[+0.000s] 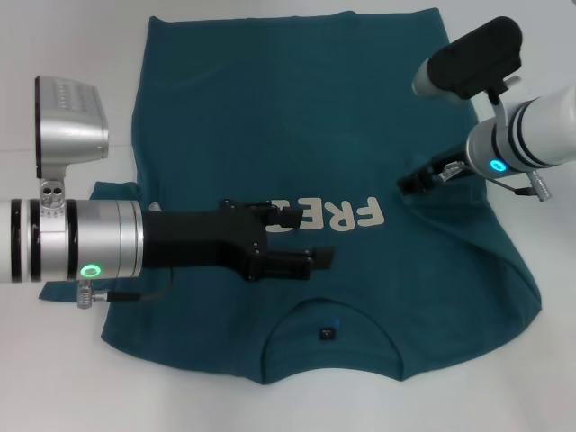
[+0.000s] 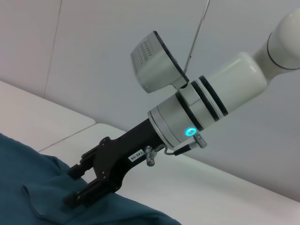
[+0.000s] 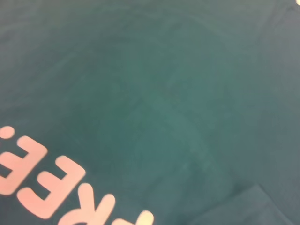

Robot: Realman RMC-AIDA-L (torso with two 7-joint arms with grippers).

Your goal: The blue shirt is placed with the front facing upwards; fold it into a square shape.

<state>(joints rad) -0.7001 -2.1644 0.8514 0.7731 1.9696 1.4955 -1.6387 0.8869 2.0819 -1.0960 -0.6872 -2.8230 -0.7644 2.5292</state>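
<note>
**Letting go of the right sleeve after folding it inward**

Blue shirt [image 1: 270, 108] spread front up on the white counter [image 1: 54, 36], collar and neck label [image 1: 327, 334] nearest the robot, hem at the far side. Left pincer [image 1: 315, 238] stretched over the chest beside the white lettering [image 1: 346, 214], fingers apart, nothing between them. Right pincer [image 1: 412, 180] low at the right sleeve side, fingers spread in the left wrist view, down at the cloth with no clear hold on it.

Next is probably the sleeve-side fold toward the middle. To do it well:

- Close on both layers at the edge, not on a top wrinkle.
- Lift only enough to clear the cloth, then carry straight across toward the lettering.
- Keep the fold line parallel to the shirt's side.
- Move the left pincer clear of the landing area, or use it to pin the centre.
</note>
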